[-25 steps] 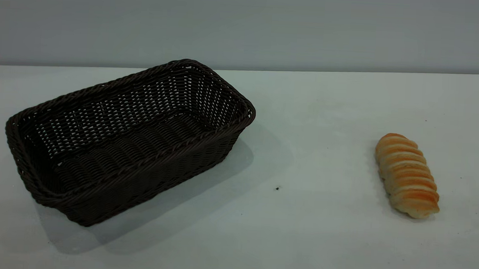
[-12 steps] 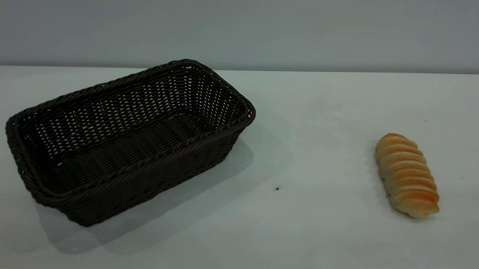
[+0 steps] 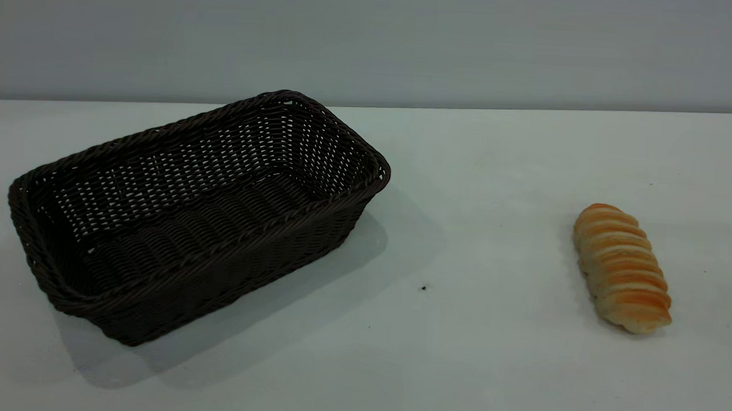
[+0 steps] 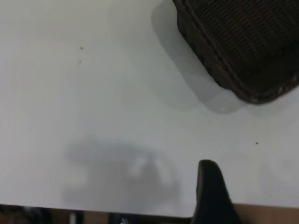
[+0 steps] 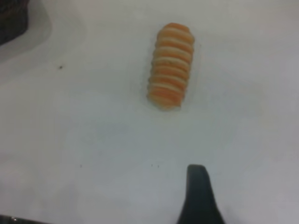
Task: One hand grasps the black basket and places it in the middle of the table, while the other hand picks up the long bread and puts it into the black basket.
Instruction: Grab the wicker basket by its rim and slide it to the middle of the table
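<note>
The black basket [image 3: 196, 215] stands empty on the left of the white table [image 3: 480, 174], set at a slant. One of its corners shows in the left wrist view [image 4: 243, 51]. The long bread [image 3: 623, 268] lies on the table at the right, and it shows in the right wrist view [image 5: 171, 65]. Neither gripper shows in the exterior view. My left gripper [image 4: 208, 164] hangs over bare table near the table's edge, apart from the basket, open, with only one dark tip in view. My right gripper [image 5: 196, 169] hangs over bare table short of the bread, also one dark tip.
A small dark speck [image 3: 423, 288] lies on the table between basket and bread. A grey wall [image 3: 375, 37] runs behind the table's far edge. The table's near edge shows in the left wrist view [image 4: 261, 210].
</note>
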You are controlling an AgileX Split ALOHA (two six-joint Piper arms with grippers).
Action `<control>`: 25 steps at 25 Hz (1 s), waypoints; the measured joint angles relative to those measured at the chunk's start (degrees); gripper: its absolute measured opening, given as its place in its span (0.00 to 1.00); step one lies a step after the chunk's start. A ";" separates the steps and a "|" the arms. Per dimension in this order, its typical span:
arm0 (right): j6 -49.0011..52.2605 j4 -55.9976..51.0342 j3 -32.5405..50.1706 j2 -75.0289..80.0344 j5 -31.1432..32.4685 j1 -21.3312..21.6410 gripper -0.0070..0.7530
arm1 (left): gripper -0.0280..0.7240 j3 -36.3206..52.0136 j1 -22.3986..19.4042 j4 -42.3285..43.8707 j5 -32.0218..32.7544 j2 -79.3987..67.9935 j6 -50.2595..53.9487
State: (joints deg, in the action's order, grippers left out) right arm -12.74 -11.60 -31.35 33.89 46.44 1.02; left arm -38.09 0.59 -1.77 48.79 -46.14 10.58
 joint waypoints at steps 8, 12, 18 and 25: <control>-0.64 -0.22 -0.11 2.65 -2.24 0.00 0.71 | 0.71 -12.34 0.00 -0.12 -3.61 -31.89 6.61; -0.76 -0.56 -0.11 2.65 -2.29 0.00 0.71 | 0.71 -16.30 0.23 -0.23 -5.10 -43.52 12.65; -0.82 -1.02 -0.11 2.65 -2.29 0.00 0.71 | 0.71 -16.78 2.31 -0.03 -10.80 -51.46 19.82; -1.25 -1.48 -0.11 2.65 -2.29 0.00 0.71 | 0.71 -17.19 3.13 -0.13 -13.20 -53.89 23.13</control>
State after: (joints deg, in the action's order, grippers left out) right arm -13.99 -13.08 -31.47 36.55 44.15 1.02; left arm -55.27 3.73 -1.90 35.59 -100.03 33.70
